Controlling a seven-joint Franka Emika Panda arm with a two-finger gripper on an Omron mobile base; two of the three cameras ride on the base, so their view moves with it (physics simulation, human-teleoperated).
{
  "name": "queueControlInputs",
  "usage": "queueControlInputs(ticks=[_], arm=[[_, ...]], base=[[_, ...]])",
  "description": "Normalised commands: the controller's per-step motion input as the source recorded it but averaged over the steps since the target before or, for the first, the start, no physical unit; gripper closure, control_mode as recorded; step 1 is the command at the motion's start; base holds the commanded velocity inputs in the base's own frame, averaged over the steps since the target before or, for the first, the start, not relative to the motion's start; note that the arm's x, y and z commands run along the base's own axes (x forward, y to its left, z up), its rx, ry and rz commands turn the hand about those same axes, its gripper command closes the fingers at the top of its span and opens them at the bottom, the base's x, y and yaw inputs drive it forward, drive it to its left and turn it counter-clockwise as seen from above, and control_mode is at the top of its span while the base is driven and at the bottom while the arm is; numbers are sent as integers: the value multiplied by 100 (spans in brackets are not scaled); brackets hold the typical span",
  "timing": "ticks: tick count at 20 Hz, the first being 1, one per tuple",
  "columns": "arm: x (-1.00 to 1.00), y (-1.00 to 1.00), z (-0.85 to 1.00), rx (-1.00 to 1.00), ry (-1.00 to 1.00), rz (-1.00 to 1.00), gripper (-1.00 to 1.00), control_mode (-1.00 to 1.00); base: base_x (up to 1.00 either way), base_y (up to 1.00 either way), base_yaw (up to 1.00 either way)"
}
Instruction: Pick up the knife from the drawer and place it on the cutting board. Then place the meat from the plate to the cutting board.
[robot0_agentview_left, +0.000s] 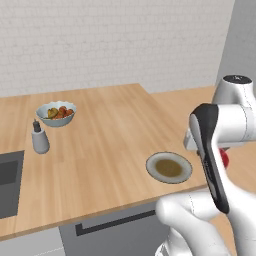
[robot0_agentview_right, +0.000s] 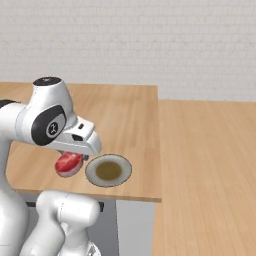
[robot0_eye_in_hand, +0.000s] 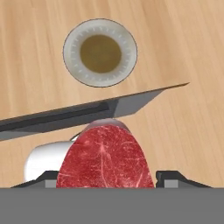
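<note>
One red chunk of meat (robot0_eye_in_hand: 105, 157) (with thin white lines) sits gripped between the fingers (robot0_eye_in_hand: 173, 177), low in the frame; the plate (robot0_eye_in_hand: 99, 52) sits up top.

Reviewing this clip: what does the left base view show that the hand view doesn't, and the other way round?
Left base view alone: a fruit bowl, a grey dispenser bottle and the dark sink at the counter's left, plus the tiled back wall.

Hand view alone: the marbled cut face of the meat held between the two finger tips, close to the lens.

Both: the plate with nothing on it, the wooden counter and its grey front below. In the left base view the meat is a red sliver behind the arm.
</note>
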Motion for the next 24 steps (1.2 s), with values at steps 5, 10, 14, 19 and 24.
queueControlInputs(ticks=[5,10,14,19,24], arm=[[0,0,0,0,0,0,100,100],[0,0,0,0,0,0,100,100],[0,0,0,0,0,0,100,100],[0,0,0,0,0,0,100,100],[0,0,0,0,0,0,100,100]], base=[[-88,0,0],[-99,15,4],[-26,73,51],[0,61,90],[0,56,87]])
